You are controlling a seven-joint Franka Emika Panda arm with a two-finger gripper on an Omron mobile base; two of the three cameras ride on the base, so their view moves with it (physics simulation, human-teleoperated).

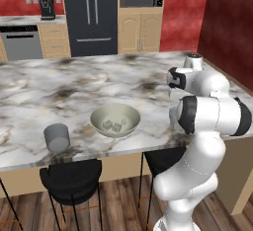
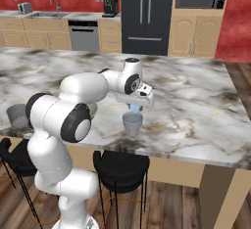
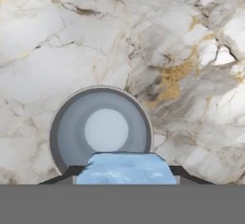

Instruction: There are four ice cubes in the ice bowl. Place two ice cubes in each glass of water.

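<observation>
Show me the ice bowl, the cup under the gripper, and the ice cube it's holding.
ice bowl (image 1: 101,114), left base view, near rim.
cup (image 2: 132,126), right base view, side wall.
ice cube (image 3: 125,168), hand view, top face.

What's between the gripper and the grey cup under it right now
An ice cube, pale blue, sits between the gripper's fingers just above the open cup; the right base view and hand view show nothing else in that gap.

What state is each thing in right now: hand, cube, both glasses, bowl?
hand: above the right glass, closed on an ice cube
held ice cube: between the fingers, over the glass's mouth, not yet dropped
right glass: upright on the counter, no cube visible inside
left glass: upright, left of the bowl, contents can't be seen
ice bowl: upright, three ice cubes inside
</observation>
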